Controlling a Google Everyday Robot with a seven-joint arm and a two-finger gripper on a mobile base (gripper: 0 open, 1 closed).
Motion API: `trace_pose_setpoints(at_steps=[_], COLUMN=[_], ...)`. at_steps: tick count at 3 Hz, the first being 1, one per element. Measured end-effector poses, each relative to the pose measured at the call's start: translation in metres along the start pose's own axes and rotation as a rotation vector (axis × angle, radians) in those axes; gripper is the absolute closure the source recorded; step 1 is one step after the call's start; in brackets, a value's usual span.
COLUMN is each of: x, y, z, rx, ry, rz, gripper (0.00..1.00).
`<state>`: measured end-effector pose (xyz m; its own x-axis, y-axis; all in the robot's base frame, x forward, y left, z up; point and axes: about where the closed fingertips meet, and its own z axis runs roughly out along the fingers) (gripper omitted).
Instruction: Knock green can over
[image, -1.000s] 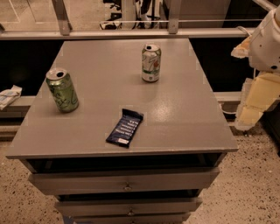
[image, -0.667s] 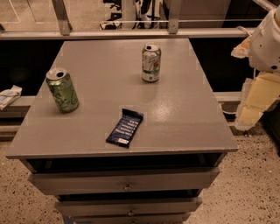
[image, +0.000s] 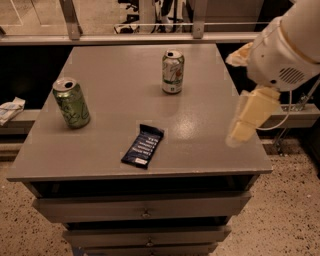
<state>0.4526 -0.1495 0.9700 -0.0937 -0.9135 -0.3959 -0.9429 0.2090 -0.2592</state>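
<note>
The green can (image: 72, 103) stands upright near the left edge of the grey table top (image: 120, 75). It has a mottled green body and a silver top with a pull-tab. My gripper (image: 244, 125) hangs from the white arm (image: 282, 50) over the table's right edge. It points down and left, is blurred, and is far to the right of the green can, touching nothing.
A white and silver can with green and red markings (image: 173, 71) stands upright at the back middle. A dark blue snack bar wrapper (image: 143, 145) lies flat near the front middle. Drawers (image: 145, 207) sit below the top. A rail (image: 150, 37) runs behind the table.
The arm and gripper have moved left, from beside the table to over its right edge. The cans and wrapper have not moved.
</note>
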Motion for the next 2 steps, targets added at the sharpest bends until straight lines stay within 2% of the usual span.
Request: trace_pose_setpoints(at_steps=[1,2], x=[-0.0716,-0.0717], y=[0.0142,0.0142], z=[0.0237,0.0237], rx=[-0.066,-0.066], ry=[-0.202,-0.202], rz=[-0.016,-0.016], gripper=[0.0,0.0])
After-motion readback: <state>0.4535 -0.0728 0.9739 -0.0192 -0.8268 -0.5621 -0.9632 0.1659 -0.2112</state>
